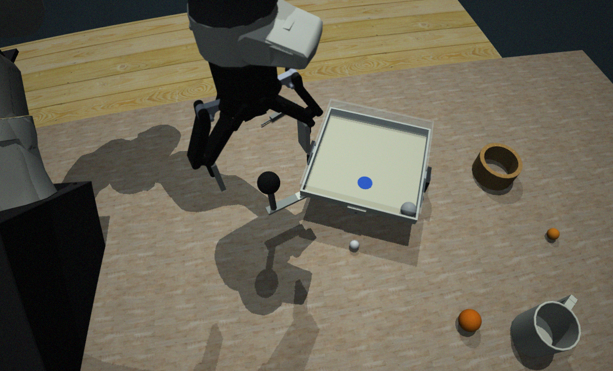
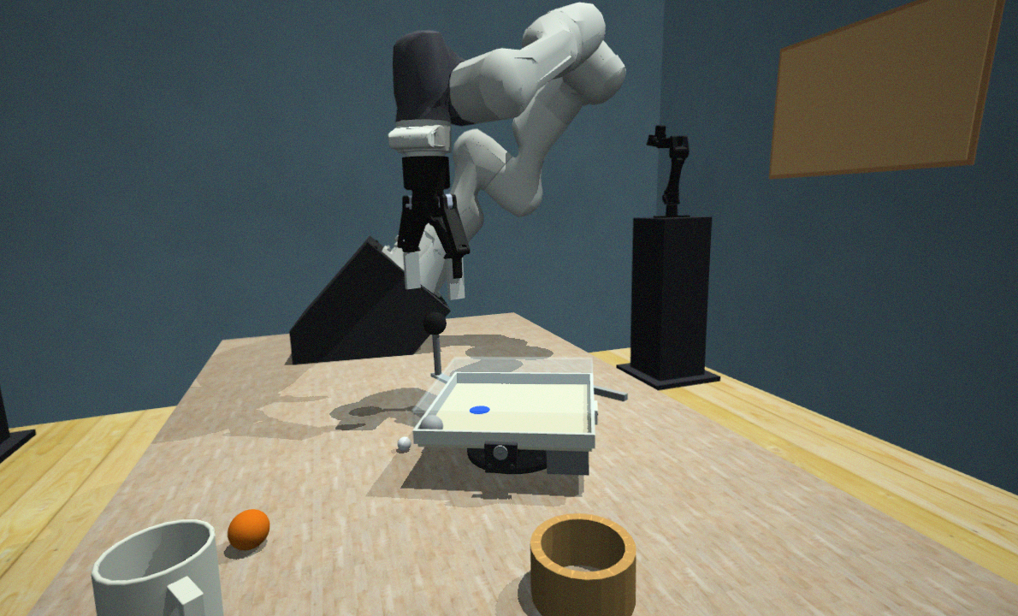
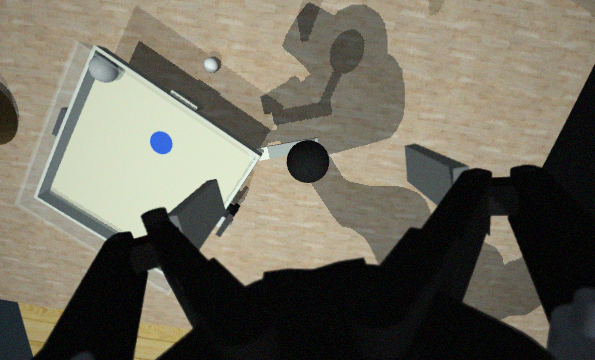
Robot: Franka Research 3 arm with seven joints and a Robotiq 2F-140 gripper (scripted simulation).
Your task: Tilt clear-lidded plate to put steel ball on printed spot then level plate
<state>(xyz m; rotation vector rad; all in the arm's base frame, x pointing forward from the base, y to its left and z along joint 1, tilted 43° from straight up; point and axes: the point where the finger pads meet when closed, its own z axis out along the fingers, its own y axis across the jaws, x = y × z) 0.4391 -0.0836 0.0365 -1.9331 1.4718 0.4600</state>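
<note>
The square plate (image 1: 366, 163) with a clear lid sits on a pivot base and looks about level. Its cream floor carries a blue printed spot (image 1: 364, 182). The steel ball (image 1: 408, 208) rests in the plate's near right corner, away from the spot. A black knob (image 1: 268, 182) on a short post joins the plate's near left corner by a grey bar. My gripper (image 1: 260, 156) is open and empty, hanging well above the knob. In the wrist view the knob (image 3: 307, 161) lies between my fingers, with the plate (image 3: 147, 142) to the left.
A small white ball (image 1: 354, 245) lies on the table just in front of the plate, apart from it. A wooden ring (image 1: 500, 162), two orange balls (image 1: 469, 320) (image 1: 552, 234) and a grey mug (image 1: 550, 330) lie to the right. A thin rod (image 1: 271, 120) lies behind the gripper. A black block (image 1: 32, 267) stands at the left.
</note>
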